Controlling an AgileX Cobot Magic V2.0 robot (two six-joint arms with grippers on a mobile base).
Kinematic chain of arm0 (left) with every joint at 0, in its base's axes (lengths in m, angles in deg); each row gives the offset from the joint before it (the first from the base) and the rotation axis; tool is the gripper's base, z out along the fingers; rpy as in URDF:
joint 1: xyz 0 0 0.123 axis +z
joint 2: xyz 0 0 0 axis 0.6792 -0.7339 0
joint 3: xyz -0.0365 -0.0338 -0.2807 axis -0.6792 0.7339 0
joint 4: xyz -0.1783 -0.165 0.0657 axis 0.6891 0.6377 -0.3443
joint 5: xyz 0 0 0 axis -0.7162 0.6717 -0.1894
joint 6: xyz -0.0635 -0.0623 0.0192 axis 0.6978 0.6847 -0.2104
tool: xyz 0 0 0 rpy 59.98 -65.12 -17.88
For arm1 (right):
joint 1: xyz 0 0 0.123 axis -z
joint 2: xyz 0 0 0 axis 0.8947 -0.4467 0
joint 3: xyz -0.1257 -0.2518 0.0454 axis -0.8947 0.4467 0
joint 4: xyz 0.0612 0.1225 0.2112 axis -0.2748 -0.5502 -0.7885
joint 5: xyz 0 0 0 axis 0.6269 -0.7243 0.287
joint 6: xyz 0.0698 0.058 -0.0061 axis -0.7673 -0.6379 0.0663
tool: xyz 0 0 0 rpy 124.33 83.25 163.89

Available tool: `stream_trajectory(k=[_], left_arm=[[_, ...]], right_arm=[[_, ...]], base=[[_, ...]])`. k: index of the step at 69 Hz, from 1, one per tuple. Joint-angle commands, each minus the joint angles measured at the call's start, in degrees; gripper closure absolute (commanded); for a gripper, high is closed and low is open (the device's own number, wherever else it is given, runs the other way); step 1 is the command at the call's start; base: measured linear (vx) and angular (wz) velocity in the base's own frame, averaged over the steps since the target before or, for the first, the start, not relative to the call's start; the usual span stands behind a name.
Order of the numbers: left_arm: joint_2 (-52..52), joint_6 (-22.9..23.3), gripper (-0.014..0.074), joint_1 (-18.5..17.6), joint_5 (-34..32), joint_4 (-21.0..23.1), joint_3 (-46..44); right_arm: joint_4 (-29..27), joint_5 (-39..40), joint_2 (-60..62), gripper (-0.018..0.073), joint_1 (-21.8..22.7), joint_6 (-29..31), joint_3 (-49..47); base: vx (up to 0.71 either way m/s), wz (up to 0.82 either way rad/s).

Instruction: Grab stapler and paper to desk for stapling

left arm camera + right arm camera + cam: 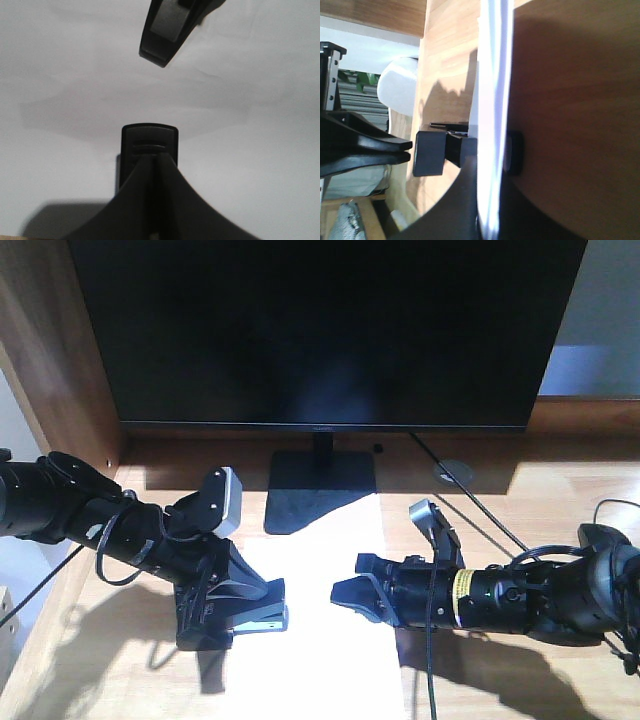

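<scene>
Jaws of the left gripper [262, 608] are closed on the stapler [258, 617], which we find resting at the left edge of the paper [320, 640]. Jaws of the right gripper [362, 582] clamp the paper's right edge, one finger [512, 152] either side of the sheet. We note the paper held above the surface [560, 500] before the monitor [325, 330].

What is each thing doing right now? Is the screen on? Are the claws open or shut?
Monitor: screen dark, looks off.
Paper: held above the desk, one edge pinched.
Stapler: gripped, sitting at the paper's edge.
Left gripper: shut on the stapler.
Right gripper: shut on the paper.
</scene>
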Motion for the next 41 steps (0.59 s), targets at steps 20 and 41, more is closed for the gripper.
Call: stream_trajectory(k=[20,41], left_arm=[[2.43,0.54,0.0603,-0.22,2.27,2.63,-1.37],[2.43,0.54,0.0603,-0.22,2.27,2.63,-1.37]], right_arm=[[-1.95,2.0,2.08,0.0562,-0.17,1.23,-0.85],[-1.9,2.0,2.08,0.0562,-0.17,1.23,-0.85]], base=[[0.0,0.0],[0.0,0.0]])
